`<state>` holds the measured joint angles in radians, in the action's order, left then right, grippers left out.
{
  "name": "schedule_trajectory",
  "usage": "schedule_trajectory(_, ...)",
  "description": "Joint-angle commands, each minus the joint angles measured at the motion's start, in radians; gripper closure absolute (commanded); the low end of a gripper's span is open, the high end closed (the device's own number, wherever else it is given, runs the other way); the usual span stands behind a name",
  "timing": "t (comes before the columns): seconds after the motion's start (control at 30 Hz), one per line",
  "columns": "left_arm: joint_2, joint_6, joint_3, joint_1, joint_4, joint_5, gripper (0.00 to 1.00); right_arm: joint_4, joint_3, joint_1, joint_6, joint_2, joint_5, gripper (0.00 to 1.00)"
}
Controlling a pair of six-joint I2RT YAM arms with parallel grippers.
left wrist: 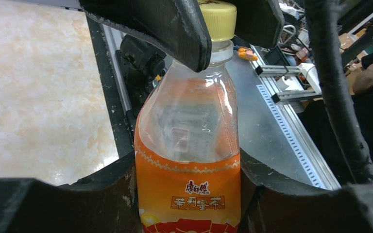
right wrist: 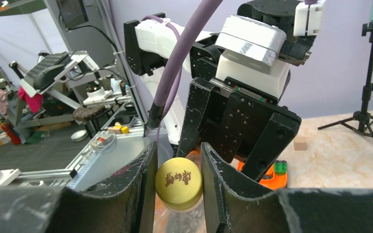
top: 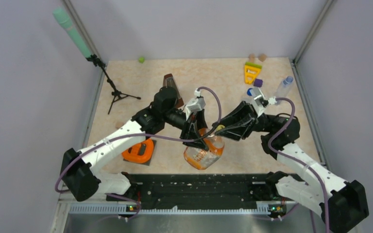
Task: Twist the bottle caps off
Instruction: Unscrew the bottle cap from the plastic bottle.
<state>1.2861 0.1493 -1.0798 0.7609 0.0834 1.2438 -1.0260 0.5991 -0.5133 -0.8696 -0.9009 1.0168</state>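
The squat orange-tinted bottle point(top: 205, 153) point(left wrist: 189, 160) hangs tilted over the table's front part. My left gripper point(top: 195, 132) point(left wrist: 189, 199) is shut on its orange-labelled body, a finger pressing each side. Its yellow cap point(right wrist: 178, 183) point(left wrist: 218, 18) sits on the neck. My right gripper point(top: 218, 130) point(right wrist: 178, 180) is shut on that cap, and both its fingers point(left wrist: 175, 29) touch the cap's rim. A slim clear bottle point(top: 284, 87) lies at the far right of the table. A small blue cap point(top: 249, 91) is beside a purple block point(top: 258, 82).
A brown metronome point(top: 171, 85) stands behind the left arm. An orange object point(top: 140, 150) lies under the left forearm. A yellow triangular toy point(top: 251, 73) and tan discs point(top: 257, 57) lie at the back right. A tripod point(top: 114, 92) stands at the left, with a green block point(top: 141, 59) behind it.
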Motion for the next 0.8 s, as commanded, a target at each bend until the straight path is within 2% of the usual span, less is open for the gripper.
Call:
schedule_trajectory(0.0,-0.015,0.006,-0.008,-0.017,-0.057,0.264,1.0,-0.339,-0.006,0.05,-0.101,-0.017,-0.015,0.98)
schedule_trajectory(0.17,-0.008,-0.017,-0.031,-0.014,-0.047,0.309,1.0,-0.433,-0.001,0.049,-0.142,-0.057,-0.014,0.97)
schedule_trajectory(0.3,0.002,-0.03,-0.041,-0.006,-0.034,0.315,1.0,-0.426,0.006,0.05,-0.139,-0.062,-0.014,0.97)
schedule_trajectory(0.5,0.017,-0.018,-0.034,-0.005,-0.023,0.249,1.0,-0.396,-0.007,0.05,-0.109,-0.048,-0.038,0.97)
schedule_trajectory(0.77,0.021,-0.026,-0.045,-0.002,-0.035,0.316,1.0,-0.533,-0.009,0.05,-0.183,-0.06,-0.007,0.96)
